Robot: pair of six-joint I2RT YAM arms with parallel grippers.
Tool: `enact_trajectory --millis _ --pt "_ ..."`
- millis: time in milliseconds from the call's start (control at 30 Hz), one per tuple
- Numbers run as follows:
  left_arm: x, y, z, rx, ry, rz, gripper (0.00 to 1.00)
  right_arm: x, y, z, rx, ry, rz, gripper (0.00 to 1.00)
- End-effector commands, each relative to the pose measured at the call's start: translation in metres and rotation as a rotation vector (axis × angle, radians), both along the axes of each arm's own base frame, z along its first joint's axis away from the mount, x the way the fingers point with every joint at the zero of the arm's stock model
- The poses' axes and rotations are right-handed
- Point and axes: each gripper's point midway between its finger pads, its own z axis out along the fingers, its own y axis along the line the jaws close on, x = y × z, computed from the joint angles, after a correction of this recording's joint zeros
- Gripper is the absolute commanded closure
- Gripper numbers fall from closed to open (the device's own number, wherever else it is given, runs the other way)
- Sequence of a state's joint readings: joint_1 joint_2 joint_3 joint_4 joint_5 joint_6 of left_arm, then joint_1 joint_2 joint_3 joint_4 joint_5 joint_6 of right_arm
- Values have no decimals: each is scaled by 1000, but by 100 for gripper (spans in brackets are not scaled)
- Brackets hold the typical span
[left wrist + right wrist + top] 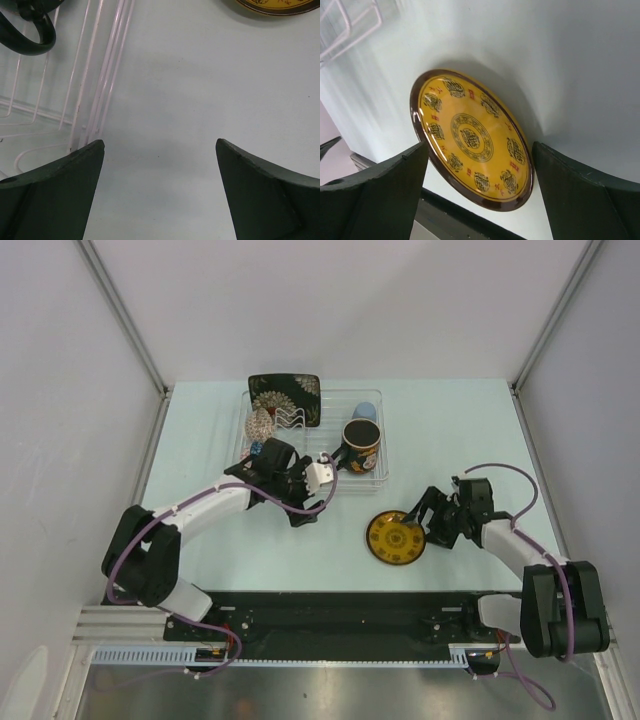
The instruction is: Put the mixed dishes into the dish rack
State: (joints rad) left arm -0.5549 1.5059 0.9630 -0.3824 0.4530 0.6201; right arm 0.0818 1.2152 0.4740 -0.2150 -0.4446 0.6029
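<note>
Saucer (396,537), yellow and round, lies flat on the table (460,430) right by the right gripper (480,170), jaws wide apart; left gripper (160,165) is spread wide and empty beside the dish rack (82,90)

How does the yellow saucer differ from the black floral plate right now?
The yellow saucer is round; the black floral plate is square. The saucer lies flat on the table, outside the dish rack; the plate sits at the rack's far end. Both are patterned.
</note>
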Motion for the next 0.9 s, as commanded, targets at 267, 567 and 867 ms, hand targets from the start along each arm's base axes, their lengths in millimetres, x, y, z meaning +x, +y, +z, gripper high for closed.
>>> enact_trajectory --millis 267,567,867 --pt "11 -13 22 -40 -89 -60 2 -55 36 -44 3 218 204 22" --pt "6 -14 2 25 -99 -157 2 -62 38 -56 -44 239 236 23" --pt "-7 -33 -28 86 -175 -323 2 -50 34 -57 -134 158 210 23"
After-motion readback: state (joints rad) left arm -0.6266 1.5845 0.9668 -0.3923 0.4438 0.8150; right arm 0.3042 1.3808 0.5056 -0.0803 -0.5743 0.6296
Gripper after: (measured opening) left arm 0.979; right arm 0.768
